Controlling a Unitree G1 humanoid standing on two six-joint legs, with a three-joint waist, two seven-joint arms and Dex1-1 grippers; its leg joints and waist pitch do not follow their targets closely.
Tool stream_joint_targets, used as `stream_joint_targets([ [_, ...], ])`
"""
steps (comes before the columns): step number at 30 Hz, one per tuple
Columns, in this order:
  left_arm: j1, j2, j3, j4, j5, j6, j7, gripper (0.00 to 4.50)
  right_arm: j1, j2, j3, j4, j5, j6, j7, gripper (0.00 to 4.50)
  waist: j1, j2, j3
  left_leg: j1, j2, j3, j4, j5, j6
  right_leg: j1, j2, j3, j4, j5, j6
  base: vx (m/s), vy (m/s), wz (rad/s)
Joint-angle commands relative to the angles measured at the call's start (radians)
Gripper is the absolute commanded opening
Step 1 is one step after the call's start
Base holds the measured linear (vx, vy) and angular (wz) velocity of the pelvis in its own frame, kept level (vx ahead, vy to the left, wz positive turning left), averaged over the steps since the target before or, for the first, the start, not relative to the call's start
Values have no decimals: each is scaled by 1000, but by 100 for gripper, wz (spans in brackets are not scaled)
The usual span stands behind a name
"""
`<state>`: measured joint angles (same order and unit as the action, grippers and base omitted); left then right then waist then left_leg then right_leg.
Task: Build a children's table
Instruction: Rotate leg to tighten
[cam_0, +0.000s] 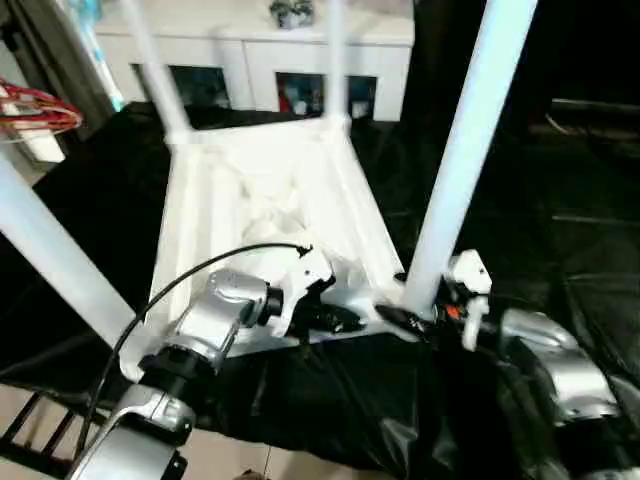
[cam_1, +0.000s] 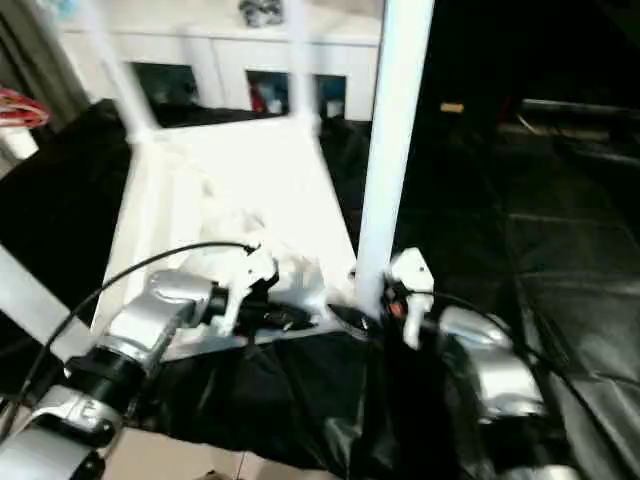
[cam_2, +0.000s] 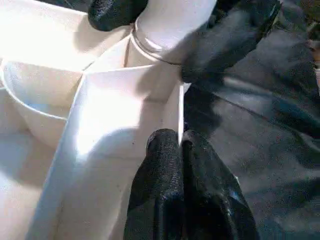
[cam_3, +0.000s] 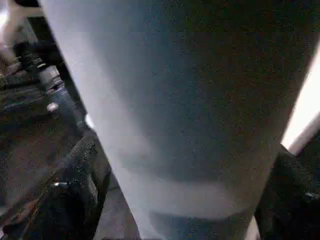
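- Right gripper (cam_1: 362, 310): I've got the jaws spread wide, straddling the base of the near-right leg (cam_0: 462, 150). Right wrist view has the tube between the two black fingers (cam_3: 75, 195), a gap on each side. Can't tell if either pad touches it.
- Left gripper (cam_2: 181, 145): fingers pressed together, the tabletop's thin rim wall pinched between them. Tips sit at the near edge of the tabletop (cam_0: 270, 200), just beside the corner socket that leg stands in.
- Left wrist view also catches the other gripper's black fingers on either side of the leg base above the socket.
- Table is upside down on the black sheet (cam_0: 560, 260), ribbed underside facing up, near edge right in front of me.
- Four legs stand up out of the corners: near-right, near-left (cam_0: 50, 260), and two far ones (cam_0: 155, 65).
- White cabinet (cam_0: 260, 50) with glass-fronted compartments sits behind the table, well apart from both grippers.
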<state>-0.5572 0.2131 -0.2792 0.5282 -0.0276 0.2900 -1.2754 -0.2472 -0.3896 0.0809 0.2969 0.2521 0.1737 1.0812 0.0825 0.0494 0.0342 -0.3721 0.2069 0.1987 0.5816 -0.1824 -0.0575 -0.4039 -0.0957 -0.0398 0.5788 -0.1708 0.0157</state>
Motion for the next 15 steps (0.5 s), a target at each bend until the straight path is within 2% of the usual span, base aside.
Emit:
stream_joint_targets([
  [1, -43, -23, -13, -28, -72, -27, -60, 0, 21, -9, 98, -43, 26, 48, 109, 380, -1, -20, -53, 13, 22, -4, -66, -197, 83, 45, -34, 21, -57, -201, -242, 0, 0, 0],
  [3, -47, -16, -13, -26, -74, -26, -70, 0, 25, -27, 109, -61, 32, 59, 136, 380, 4, -22, -54, 16, 24, -2, -64, -201, 81, 42, -34, 22, -57, -197, -245, 0, 0, 0],
  [5, -52, -15, -10, -19, -70, -28, -76, 0, 29, -42, 120, -77, 34, 76, 162, 380, 7, -25, -55, 12, 23, -4, -63, -181, 81, 45, -36, 22, -53, -185, -244, 0, 0, 0],
  [6, -54, -14, -9, -17, -68, -27, -79, 0, 32, -49, 128, -85, 36, 84, 176, 354, 8, -28, -55, 11, 22, -4, -63, -172, 83, 45, -36, 21, -52, -181, -245, 0, 0, 0],
  [9, -58, -12, -9, -13, -67, -25, -88, 0, 39, -61, 145, -95, 30, 98, 211, 341, 11, -26, -56, 11, 22, -5, -62, -168, 85, 45, -38, 21, -53, -190, -245, 0, 0, 0],
  [11, -57, -12, -9, -18, -68, -18, -87, 0, 38, -59, 159, -84, 20, 93, 215, 315, 14, -24, -56, 11, 22, -5, -62, -170, 84, 44, -39, 21, -52, -194, -246, 0, 0, 0],
  [15, -46, -10, -10, -38, -72, -5, -86, 0, 35, -54, 170, -82, 16, 97, 210, 297, 13, -22, -56, 12, 22, -6, -63, -181, 73, 43, -38, 21, -54, -202, -244, 0, 0, 0],
])
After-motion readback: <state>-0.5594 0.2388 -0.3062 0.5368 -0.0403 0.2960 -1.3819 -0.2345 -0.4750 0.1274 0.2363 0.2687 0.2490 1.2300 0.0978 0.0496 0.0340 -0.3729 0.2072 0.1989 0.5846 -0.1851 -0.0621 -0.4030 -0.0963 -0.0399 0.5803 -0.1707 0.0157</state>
